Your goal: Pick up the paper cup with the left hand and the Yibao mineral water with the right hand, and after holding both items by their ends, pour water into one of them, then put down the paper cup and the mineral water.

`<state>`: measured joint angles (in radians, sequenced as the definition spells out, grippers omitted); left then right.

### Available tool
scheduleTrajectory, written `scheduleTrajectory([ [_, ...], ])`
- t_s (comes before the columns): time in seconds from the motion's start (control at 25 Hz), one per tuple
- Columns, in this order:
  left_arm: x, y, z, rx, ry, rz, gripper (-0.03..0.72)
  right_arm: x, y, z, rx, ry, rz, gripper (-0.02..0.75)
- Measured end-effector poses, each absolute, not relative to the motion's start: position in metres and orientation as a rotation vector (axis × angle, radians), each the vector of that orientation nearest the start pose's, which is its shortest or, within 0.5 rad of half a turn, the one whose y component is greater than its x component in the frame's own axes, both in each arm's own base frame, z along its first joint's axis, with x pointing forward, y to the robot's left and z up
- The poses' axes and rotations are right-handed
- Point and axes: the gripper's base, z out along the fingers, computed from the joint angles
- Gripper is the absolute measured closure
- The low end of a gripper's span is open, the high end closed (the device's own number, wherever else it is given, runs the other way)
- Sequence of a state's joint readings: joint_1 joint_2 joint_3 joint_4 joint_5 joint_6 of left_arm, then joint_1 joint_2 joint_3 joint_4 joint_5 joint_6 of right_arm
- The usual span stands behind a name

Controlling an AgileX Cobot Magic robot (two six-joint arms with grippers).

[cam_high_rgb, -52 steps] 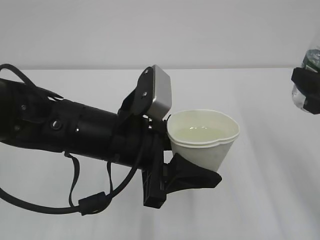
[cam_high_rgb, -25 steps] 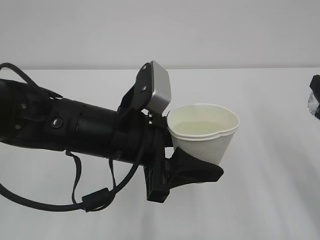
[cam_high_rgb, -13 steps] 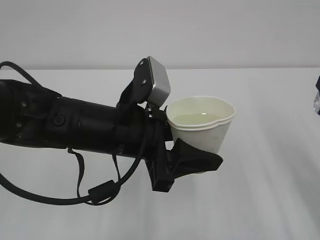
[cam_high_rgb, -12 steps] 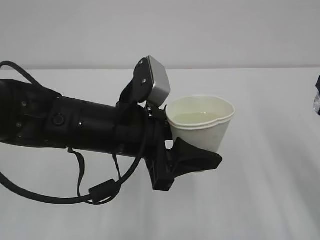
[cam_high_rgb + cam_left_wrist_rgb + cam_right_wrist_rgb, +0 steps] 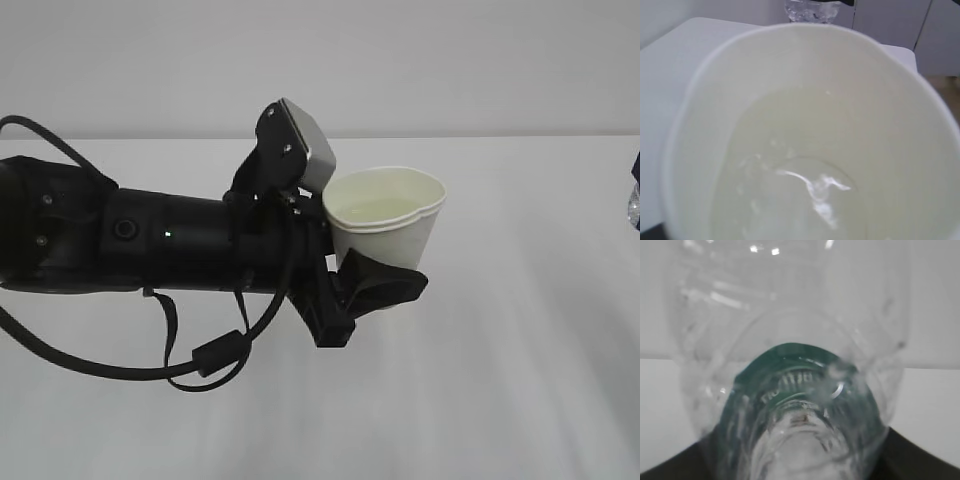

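The paper cup (image 5: 385,215) is held upright above the white table (image 5: 520,380), pinched low on its wall by the left end effector (image 5: 370,283), whose black fingers (image 5: 385,287) are closed against the base. The grey plate (image 5: 308,158) sits just left of the cup rim. Pale liquid is seen inside the cup (image 5: 805,165). Far right of the cup, at the frame edge, a sliver of the Yibao mineral water (image 5: 634,205) is visible. In the right wrist view the bottle (image 5: 795,405) fills the frame, green label showing; it is probably gripped by the right end effector, whose dark fingers are seen at the bottom corners.
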<state>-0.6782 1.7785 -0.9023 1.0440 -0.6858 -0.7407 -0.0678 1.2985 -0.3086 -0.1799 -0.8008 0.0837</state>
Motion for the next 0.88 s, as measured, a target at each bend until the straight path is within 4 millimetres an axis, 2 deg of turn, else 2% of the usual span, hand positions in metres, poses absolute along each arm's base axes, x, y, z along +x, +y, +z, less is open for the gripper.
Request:
scheduleTrajectory([
  [0.36,0.260,-0.259,0.201,1.063,1.653,-0.806,0.274,0.224,-0.004,0.212,-0.075,1.680,0.025,0.347],
  [0.88,0.298,-0.217,0.203,0.821,1.741,-0.720,0.274,0.224,-0.004,0.212,-0.075,1.680,0.025,0.348],
])
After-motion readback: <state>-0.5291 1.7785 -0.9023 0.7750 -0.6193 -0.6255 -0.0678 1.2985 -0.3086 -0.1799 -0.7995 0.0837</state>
